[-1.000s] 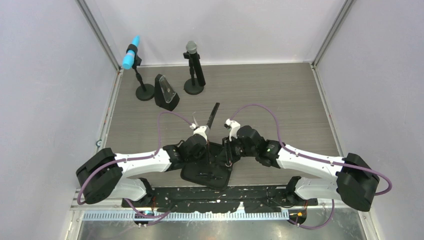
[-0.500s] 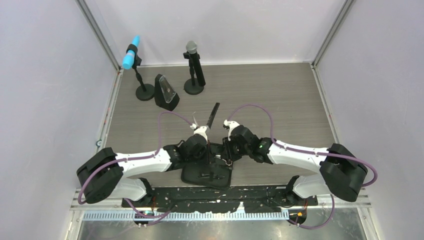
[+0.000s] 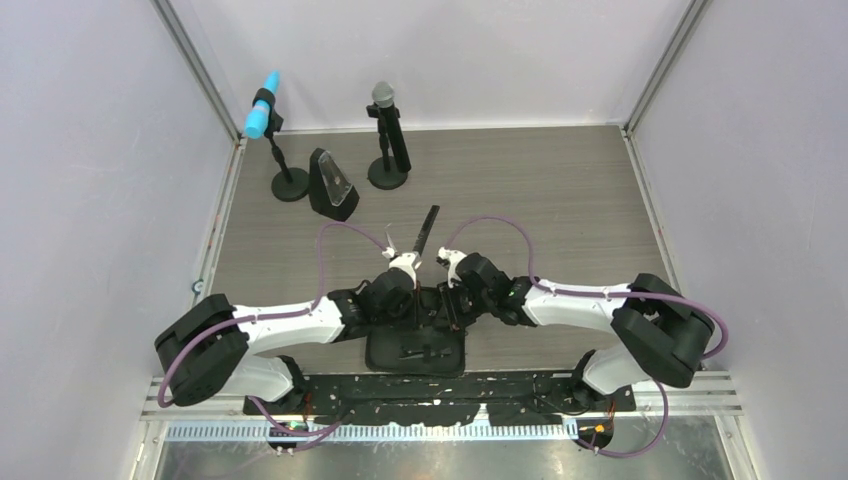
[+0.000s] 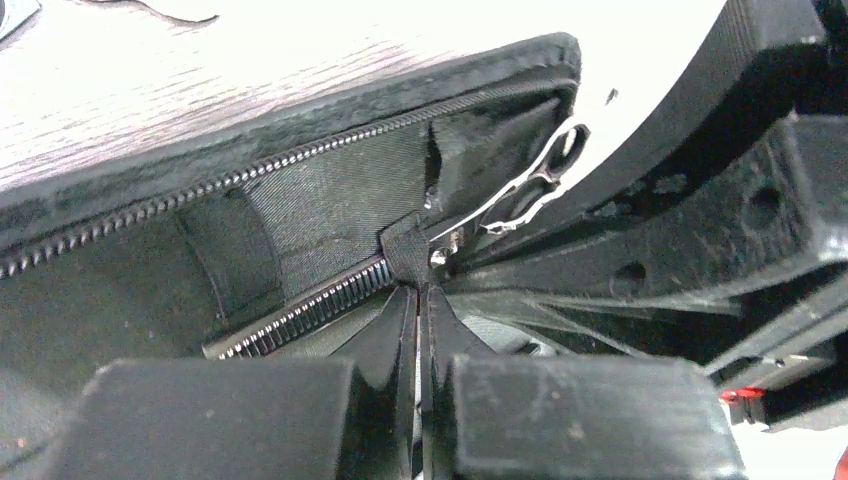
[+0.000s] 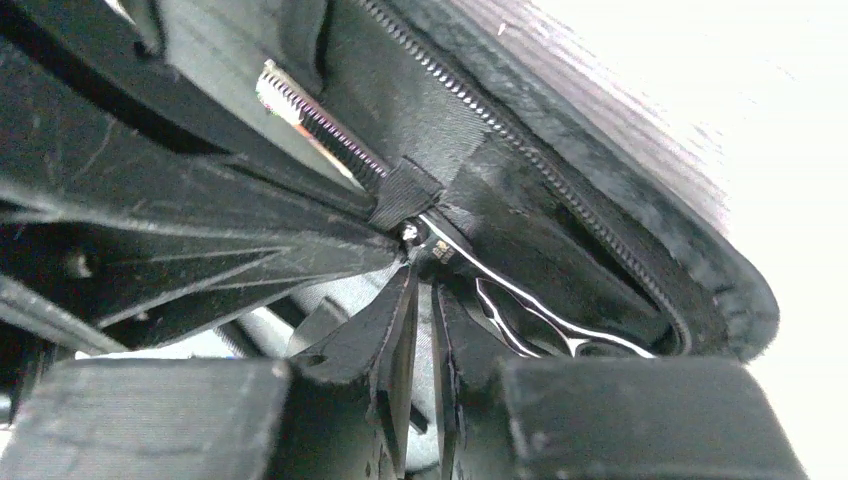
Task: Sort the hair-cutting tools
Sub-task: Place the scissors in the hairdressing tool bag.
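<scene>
Where the two arms meet over the black pouch (image 3: pixel 383 352) at the near middle of the worktop (image 3: pixel 570 200), both claws point into its unzipped mouth. The left claw (image 4: pixel 420 300) has its fingers pressed together, tips at a small fabric tab (image 4: pixel 403 250) by the zipper. The right claw (image 5: pixel 424 280) shows a thin slit between its fingers, tips at the pivot of the silver scissors (image 4: pixel 528 182) inside the pouch; whether it clamps them I cannot tell. The black comb (image 3: pixel 428 229) lies on the worktop just beyond.
</scene>
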Available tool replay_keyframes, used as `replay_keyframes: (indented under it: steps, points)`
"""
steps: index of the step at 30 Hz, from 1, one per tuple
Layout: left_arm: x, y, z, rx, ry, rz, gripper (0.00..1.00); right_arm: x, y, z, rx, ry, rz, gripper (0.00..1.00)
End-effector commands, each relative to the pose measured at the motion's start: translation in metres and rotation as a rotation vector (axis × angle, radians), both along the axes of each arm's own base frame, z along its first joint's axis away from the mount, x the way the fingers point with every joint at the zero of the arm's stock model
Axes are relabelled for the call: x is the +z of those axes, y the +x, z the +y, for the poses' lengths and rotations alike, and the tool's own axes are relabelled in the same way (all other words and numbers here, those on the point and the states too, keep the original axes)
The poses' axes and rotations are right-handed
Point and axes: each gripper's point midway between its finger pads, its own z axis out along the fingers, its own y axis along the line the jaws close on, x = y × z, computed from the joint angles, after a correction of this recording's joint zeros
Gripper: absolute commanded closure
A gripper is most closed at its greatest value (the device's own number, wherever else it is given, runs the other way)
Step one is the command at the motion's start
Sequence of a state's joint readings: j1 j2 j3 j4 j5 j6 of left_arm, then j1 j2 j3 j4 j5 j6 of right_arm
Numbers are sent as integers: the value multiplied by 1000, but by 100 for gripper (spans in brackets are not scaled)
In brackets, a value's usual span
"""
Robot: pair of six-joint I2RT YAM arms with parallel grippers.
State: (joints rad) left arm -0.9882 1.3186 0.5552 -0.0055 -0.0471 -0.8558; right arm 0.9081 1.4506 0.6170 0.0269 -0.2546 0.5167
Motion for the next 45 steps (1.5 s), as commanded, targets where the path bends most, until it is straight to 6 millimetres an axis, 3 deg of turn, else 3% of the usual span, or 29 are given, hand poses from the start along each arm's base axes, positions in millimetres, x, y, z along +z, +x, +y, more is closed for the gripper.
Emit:
replay_keyframes:
  steps: [1,5,10,25,34,40,45]
  points:
    - [30,14,-25,-9,-111,-68,100,39,2,7,36,94,-88,79]
    - [30,14,-26,-12,-110,-65,100,64,13,-1,32,87,-181,75]
    - [31,13,-27,-19,-110,-63,100,75,27,-12,24,58,-253,69]
    - [38,9,-35,-74,-157,-83,100,33,24,4,72,62,-150,72]
    - [46,8,-33,-65,-200,-114,100,17,-7,11,176,90,-39,85]
    - [52,13,-28,-33,-218,-150,100,5,-26,14,208,91,14,88]
    - [56,13,-26,-27,-229,-163,100,-2,-28,23,217,57,17,87]
